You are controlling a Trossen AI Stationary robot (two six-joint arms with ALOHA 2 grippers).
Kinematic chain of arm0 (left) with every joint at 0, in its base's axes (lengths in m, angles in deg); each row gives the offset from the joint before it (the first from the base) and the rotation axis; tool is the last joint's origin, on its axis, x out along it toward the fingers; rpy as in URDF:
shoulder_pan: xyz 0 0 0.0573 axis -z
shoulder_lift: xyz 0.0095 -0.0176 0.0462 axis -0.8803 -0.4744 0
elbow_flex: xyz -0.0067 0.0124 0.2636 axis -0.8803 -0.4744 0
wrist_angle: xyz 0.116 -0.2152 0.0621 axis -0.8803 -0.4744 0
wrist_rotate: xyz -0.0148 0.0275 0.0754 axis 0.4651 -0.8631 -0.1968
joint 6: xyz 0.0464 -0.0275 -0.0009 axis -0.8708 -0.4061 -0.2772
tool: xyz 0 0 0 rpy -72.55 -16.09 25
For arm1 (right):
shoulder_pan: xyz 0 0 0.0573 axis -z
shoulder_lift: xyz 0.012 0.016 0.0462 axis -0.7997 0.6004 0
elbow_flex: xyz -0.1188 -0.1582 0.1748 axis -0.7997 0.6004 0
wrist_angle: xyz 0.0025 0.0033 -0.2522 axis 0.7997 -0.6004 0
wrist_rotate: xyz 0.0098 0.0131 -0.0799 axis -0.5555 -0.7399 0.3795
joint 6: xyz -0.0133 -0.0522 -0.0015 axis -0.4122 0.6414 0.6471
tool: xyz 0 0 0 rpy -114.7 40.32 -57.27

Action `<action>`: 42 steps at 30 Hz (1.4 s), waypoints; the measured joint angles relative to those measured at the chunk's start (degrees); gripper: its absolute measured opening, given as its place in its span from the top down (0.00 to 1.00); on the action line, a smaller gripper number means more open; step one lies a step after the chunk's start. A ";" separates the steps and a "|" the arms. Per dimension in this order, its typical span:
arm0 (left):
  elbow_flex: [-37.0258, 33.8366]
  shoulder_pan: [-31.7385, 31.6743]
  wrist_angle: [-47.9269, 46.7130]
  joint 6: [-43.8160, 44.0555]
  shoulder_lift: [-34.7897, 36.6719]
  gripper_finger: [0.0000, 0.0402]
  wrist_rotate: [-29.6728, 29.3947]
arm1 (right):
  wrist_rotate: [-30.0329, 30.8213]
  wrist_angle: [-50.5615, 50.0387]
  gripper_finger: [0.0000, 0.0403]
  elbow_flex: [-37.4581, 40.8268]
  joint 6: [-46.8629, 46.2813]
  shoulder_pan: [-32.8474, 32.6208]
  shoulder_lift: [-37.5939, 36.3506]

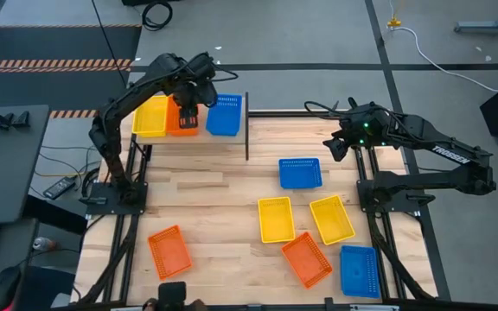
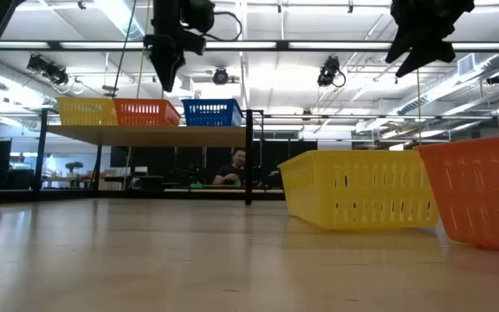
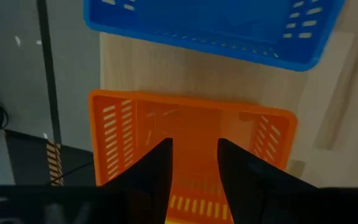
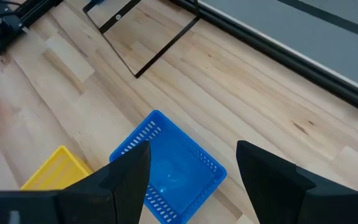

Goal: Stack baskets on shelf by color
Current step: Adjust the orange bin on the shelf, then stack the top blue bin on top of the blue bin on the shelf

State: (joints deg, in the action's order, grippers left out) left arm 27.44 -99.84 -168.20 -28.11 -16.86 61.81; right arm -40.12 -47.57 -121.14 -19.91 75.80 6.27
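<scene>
Step in hand, as we read it: first layer on the shelf is laid, left arm is finishing with the middle basket.

Bench (image 1: 223, 186), seen from above, holds six loose baskets. Clock positions are taken from its centre. Blue basket (image 1: 301, 173) at about 2 o'clock; two yellow baskets (image 1: 276, 219) (image 1: 332, 218) side by side at about 4; orange basket (image 1: 306, 259) and another blue basket (image 1: 359, 270) nearer 5; lone orange basket (image 1: 169, 250) at 7.

Shelf (image 2: 189, 135) stands along the far edge at 11 to 12 o'clock. On it, one row: yellow basket (image 1: 150, 116), orange basket (image 3: 191, 143), blue basket (image 1: 224, 115), each just beside the next. No stacks yet, one of each colour placed.

Left arm reaches up over the shelf. Left gripper (image 3: 193, 168) hangs above the orange shelf basket, fingers a narrow gap apart. In the wrist view we see nothing between them; the low view shows it clear above the basket rim.

Right arm is bent over the 2 o'clock side. Right gripper (image 4: 191, 177) spread wide and empty, hovering behind and to the right of the loose blue basket.

Next move, we judge: the right gripper drops onto the rim of that blue basket, closes, carries it to the blue shelf basket and nests it squarely. The left arm must first clear the shelf to avoid crowding.
</scene>
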 joint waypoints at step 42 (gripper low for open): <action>0.00 2.05 1.88 10.39 -2.01 0.67 -6.51 | -2.17 -0.05 0.39 0.00 -1.74 -0.01 0.00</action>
State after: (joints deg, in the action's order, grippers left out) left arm 27.44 -97.78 -166.33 -17.71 -18.88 55.29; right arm -42.29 -47.63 -121.14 -21.65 75.79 6.27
